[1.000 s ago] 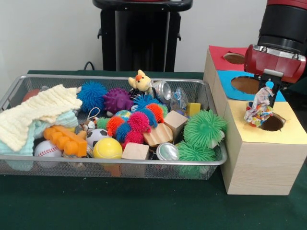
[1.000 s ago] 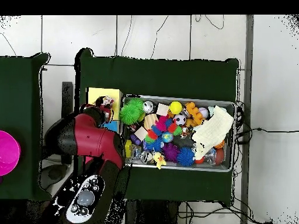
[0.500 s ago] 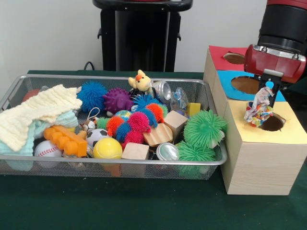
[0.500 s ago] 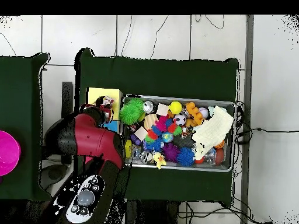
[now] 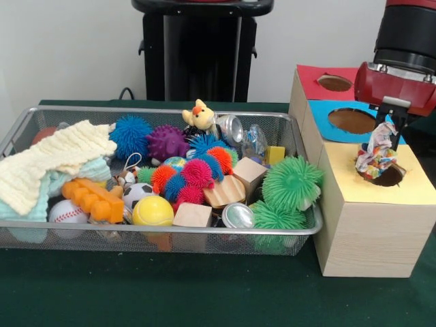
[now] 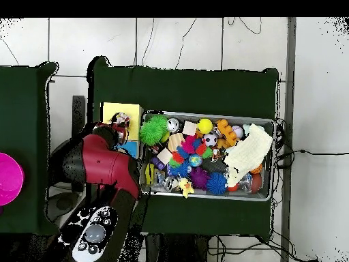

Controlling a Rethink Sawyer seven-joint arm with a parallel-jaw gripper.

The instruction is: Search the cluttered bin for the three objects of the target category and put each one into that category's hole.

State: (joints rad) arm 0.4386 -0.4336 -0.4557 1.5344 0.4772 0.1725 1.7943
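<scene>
Pincer (image 5: 390, 127) clenched on multicolour rope toy (image 5: 377, 157), toy hanging w/ its bottom at the hole (image 5: 383, 175) in the box's yellow section (image 5: 354, 182). Drop pending; can't tell how many already in; wire bin (image 5: 170, 235) full of clutter

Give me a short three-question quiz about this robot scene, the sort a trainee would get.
1. True or false: the colourful rope toy hanging from the claw is over the hole in the box's yellow section.
2. Which sits nearest the front rim of the wire bin? A) the yellow duck toy B) the yellow ball C) the purple spiky ball
3. Fill in: the box's top has three coloured sections, yellow, blue and ____.

Key: 1 true; 2 B; 3 red.
</scene>
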